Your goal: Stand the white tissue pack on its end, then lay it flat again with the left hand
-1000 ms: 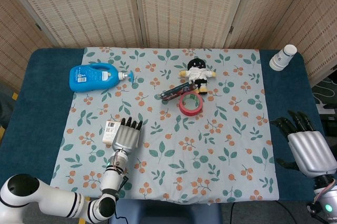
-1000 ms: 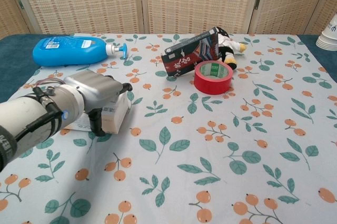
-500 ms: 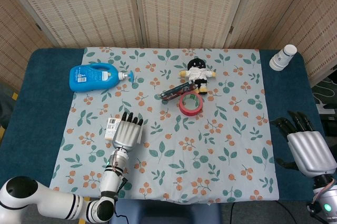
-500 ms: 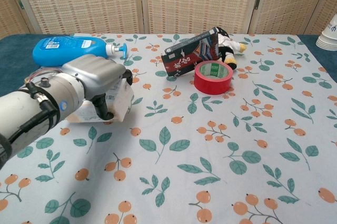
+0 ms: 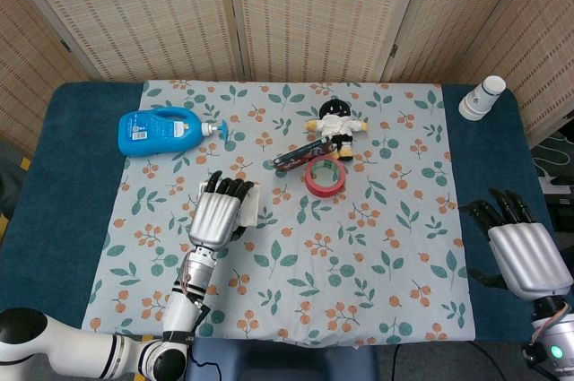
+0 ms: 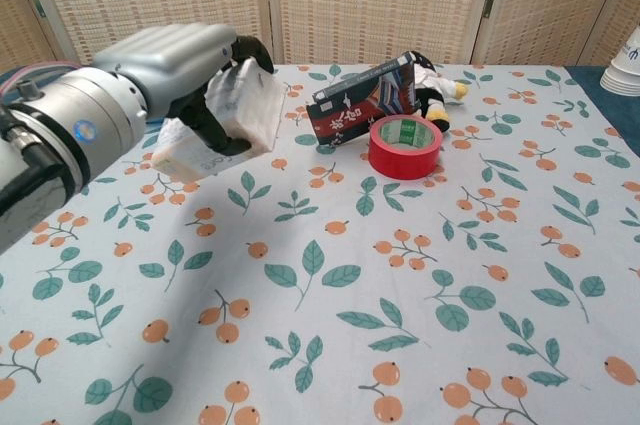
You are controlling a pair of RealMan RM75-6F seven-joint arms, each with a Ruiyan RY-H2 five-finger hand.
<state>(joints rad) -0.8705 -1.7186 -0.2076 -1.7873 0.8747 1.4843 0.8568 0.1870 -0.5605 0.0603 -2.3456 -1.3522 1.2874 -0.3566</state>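
left hand [image 6: 185, 70] has lifted the tissue pack [image 6: 225, 120] off the surface, fingers wrapped around it; head view mostly hides the pack.

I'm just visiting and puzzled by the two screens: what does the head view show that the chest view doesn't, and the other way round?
Only the head view shows the right hand, fingers spread over the blue table edge, and the whole blue bottle, which the arm hides in the chest view.

Only the chest view shows the white tissue pack plainly lifted off the floral cloth, tilted.

Both show the left hand holding that pack, the red tape roll and the plush doll.
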